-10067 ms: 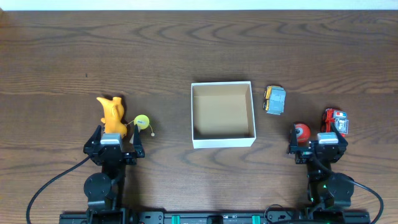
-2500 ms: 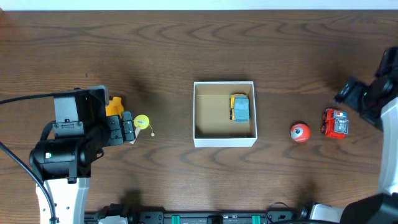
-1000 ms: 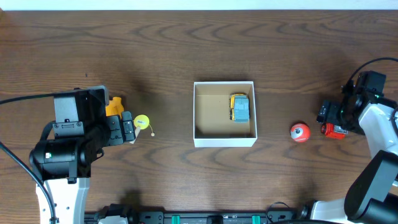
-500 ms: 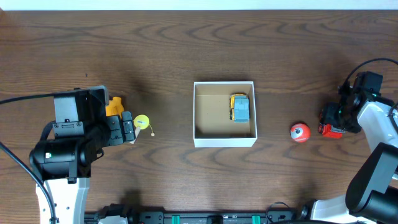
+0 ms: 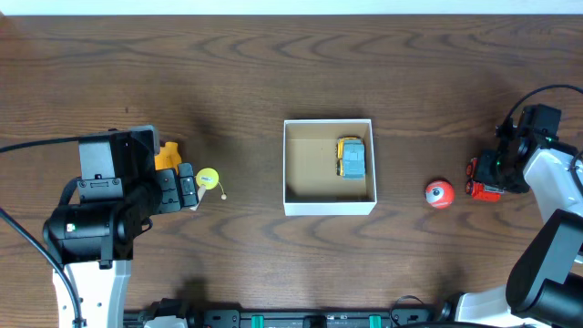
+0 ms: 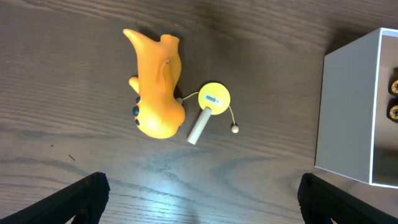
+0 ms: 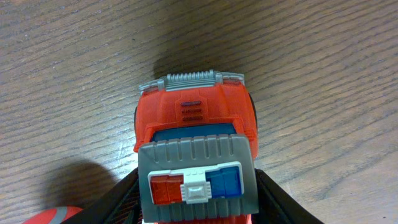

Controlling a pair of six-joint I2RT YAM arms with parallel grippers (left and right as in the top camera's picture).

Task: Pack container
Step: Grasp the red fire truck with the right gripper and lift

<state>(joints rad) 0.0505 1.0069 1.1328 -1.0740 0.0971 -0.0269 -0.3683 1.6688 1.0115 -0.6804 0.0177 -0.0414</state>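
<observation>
The container [image 5: 289, 166], a white-walled box with a tan inside, stands mid-table and holds a yellow and blue toy truck [image 5: 352, 158]. Its white wall [image 6: 346, 112] shows at the right of the left wrist view. My right gripper [image 5: 485, 179] is far right, shut on a red toy car [image 7: 196, 118] with a grey roof and a red-and-blue light bar; both fingers [image 7: 126, 194] press its sides. My left gripper [image 6: 202, 182] hangs open above an orange toy animal [image 6: 155, 87] and a yellow disc toy [image 6: 214, 98].
A red ball [image 5: 439, 193] lies on the table between the container and the red car. The orange animal [image 5: 166, 155] and yellow disc [image 5: 208, 178] lie left of the container, partly under the left arm. The table's far edge runs along the top.
My right gripper's fingers have closed in onto the sides of the red toy car. The left arm has risen, and the yellow and blue toy truck has moved into the container.
</observation>
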